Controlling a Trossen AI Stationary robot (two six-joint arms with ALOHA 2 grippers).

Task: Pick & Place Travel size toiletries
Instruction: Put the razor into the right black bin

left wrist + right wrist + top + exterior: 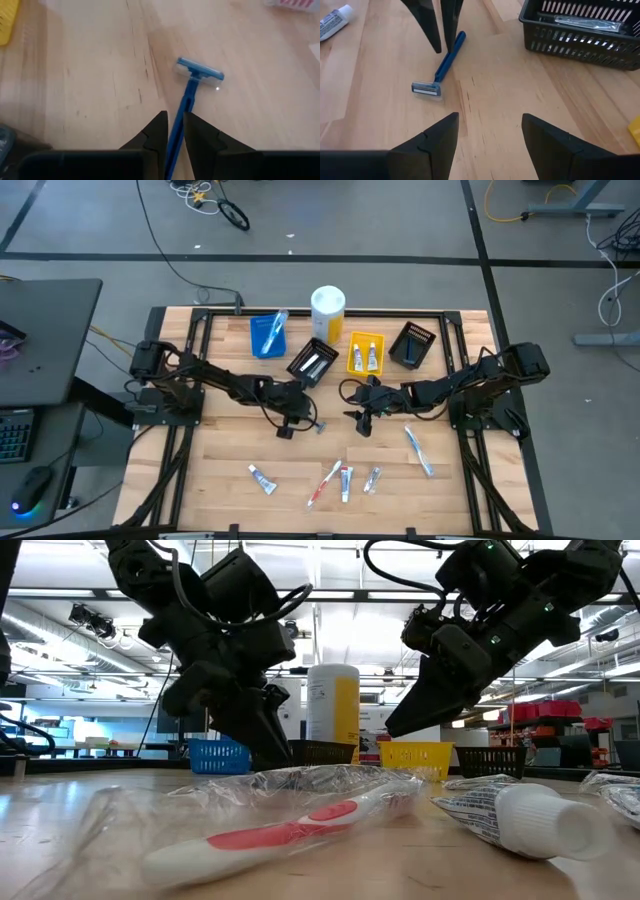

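- While the blue razor (192,87) lies flat on the wooden surface (220,450), near the middle, the left gripper (172,131) is down on its handle, fingers (157,130) narrowed either side of it, pretty much grasping it.
- Razor head points away from the left wrist, toward the right gripper (487,135).
- Right gripper hovers just beside it, fingers spread wide, holding nothing.
- Behind sits a black bin (580,30) with something dark inside, plus blue bin (268,335) and yellow bin (366,356) along the far edge.
- Closer to the front: a red toothbrush (290,830) in clear wrap and a white tube (520,815), well apart from the razor.
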